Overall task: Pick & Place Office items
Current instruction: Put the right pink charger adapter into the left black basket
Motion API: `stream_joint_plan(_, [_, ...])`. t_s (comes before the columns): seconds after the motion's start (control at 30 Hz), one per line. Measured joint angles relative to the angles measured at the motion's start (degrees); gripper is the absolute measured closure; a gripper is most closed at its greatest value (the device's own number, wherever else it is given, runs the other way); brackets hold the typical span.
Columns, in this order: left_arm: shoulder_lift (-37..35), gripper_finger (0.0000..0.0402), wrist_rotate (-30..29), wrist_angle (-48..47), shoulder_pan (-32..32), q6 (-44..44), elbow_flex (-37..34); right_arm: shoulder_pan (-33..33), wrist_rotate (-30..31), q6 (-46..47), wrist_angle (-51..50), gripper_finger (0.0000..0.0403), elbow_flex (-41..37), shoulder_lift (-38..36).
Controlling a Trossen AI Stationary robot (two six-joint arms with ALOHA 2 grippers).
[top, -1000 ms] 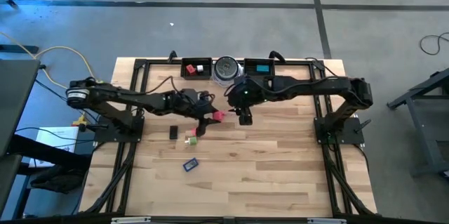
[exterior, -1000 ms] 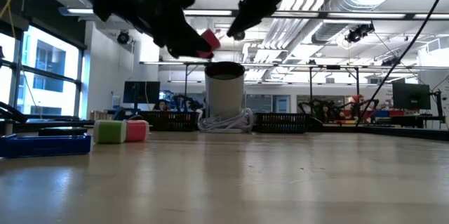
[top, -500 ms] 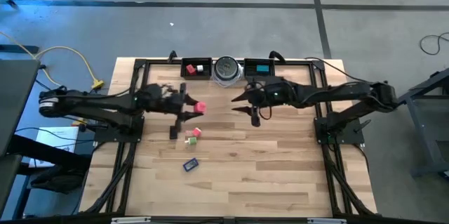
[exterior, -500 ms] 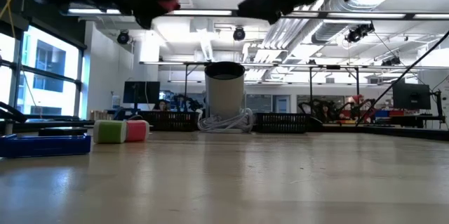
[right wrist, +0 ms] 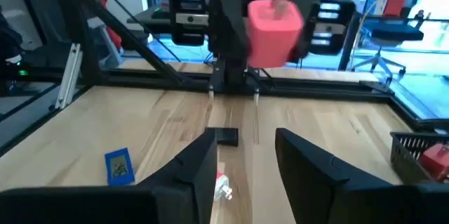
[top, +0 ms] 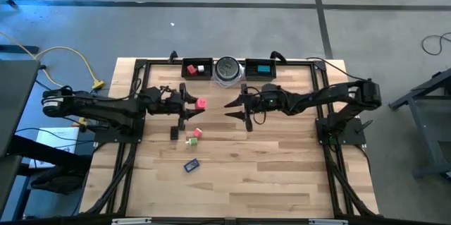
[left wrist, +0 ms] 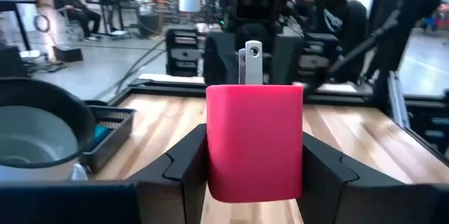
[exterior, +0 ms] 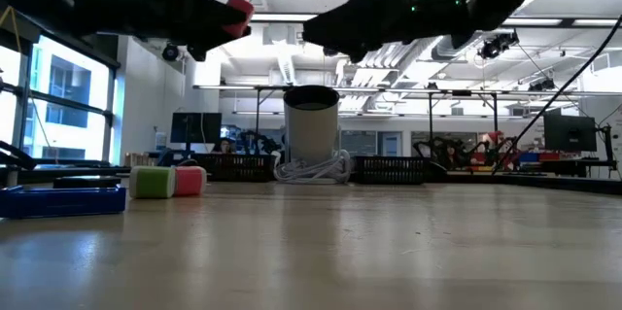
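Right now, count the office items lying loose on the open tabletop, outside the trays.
4: a black bar, a red piece touching a green cube, and a blue flat piece nearest the front. The arms may hide others.

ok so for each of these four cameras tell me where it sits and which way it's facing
High view: overhead, looking straight down; both arms, left gripper holding the pink block.
Low view: table height, looking level; arms overhead.
Left wrist view: on the left arm, facing the right arm; own fingers clamp the block.
Right wrist view: on the right arm, facing the left arm; right gripper empty.
All four show the block.
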Motion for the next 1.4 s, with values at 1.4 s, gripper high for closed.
stream_joint_plan(1.4, [19.2,0.0249,9.8,25.2,-0.2,-4.3,2.9,0.2,-1.6,7.3,14.1,0.02,6.6,11.5])
